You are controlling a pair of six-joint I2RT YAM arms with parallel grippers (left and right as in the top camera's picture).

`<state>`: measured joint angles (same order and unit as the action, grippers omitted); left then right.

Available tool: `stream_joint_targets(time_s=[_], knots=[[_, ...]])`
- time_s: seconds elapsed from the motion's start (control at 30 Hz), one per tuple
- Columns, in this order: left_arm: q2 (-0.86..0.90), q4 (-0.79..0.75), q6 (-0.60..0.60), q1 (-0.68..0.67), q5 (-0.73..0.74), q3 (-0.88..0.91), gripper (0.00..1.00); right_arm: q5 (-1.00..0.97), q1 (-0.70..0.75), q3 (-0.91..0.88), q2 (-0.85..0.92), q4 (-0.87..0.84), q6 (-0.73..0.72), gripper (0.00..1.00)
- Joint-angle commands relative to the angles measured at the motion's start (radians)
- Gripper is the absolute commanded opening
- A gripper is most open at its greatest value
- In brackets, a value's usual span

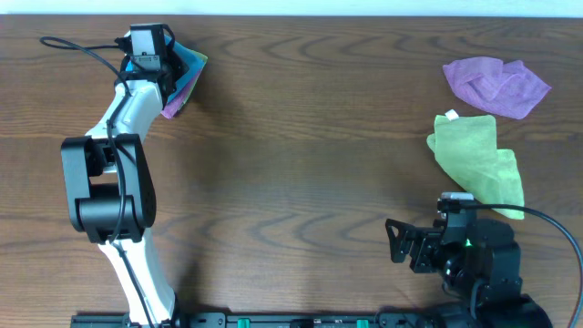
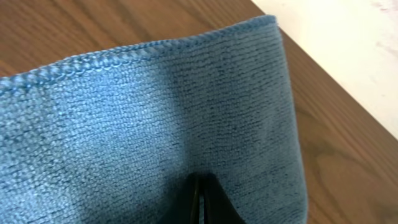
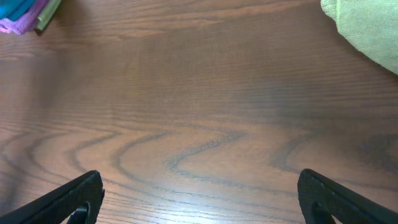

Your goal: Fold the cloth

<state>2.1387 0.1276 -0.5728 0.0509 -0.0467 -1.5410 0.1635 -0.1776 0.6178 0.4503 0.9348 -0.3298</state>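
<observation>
The left arm (image 1: 118, 137) reaches to the desk's (image 1: 301, 164) far left corner, with the left end effector (image 1: 171, 71) pinched closed. The right end effector (image 1: 394, 240) sits by the near right corner, its fingers (image 3: 68, 199) wide apart.

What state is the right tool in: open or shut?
Open. On the right tool, the fingers sit far apart, bare table between.

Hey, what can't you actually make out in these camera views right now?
Overhead: cloth stack mostly hidden under the left wrist; layers uncountable.
Left wrist: blue cloth fills much of the frame; whether the left jaws pinch it is cut off at the bottom edge.
Right wrist: green cloth cut off by the top-right corner.
</observation>
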Motion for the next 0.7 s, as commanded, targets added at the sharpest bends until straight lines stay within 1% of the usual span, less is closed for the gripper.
stream_joint_targets(time_s=[0.0,0.13,0.27,0.3,0.33,0.37,0.4,0.5,0.53,0.6,0.67], knots=[[0.006,0.015,-0.003,0.009,-0.052,-0.020,0.06,-0.003,0.010,-0.004,-0.005,0.001,-0.011,0.99],[0.006,-0.005,-0.003,0.008,-0.051,-0.020,0.06,-0.003,0.010,-0.004,-0.005,0.001,-0.011,0.99],[-0.013,-0.060,0.001,0.008,0.008,-0.021,0.06,-0.003,0.010,-0.004,-0.005,0.001,-0.011,0.99],[-0.019,-0.062,0.002,0.008,0.022,-0.024,0.11,-0.003,0.010,-0.004,-0.005,0.001,-0.011,0.99],[-0.027,-0.062,0.003,0.008,0.033,-0.028,0.21,-0.003,0.010,-0.004,-0.005,0.001,-0.011,0.99],[-0.040,-0.062,0.013,0.008,0.050,-0.028,0.34,-0.003,0.010,-0.004,-0.005,0.001,-0.011,0.99],[-0.056,-0.057,0.028,0.008,0.064,-0.028,0.53,-0.003,0.010,-0.004,-0.005,0.001,-0.011,0.99],[-0.110,-0.043,0.099,0.008,0.075,-0.028,0.90,-0.003,0.010,-0.004,-0.005,0.001,-0.011,0.99],[-0.137,-0.032,0.123,0.008,0.075,-0.028,0.95,-0.003,0.010,-0.004,-0.005,0.001,-0.011,0.99],[-0.195,0.003,0.153,0.008,0.074,-0.028,0.95,-0.003,0.010,-0.004,-0.005,0.001,-0.011,0.99],[-0.253,0.046,0.155,0.008,0.074,-0.028,0.95,-0.003,0.010,-0.004,-0.005,0.001,-0.011,0.99]])
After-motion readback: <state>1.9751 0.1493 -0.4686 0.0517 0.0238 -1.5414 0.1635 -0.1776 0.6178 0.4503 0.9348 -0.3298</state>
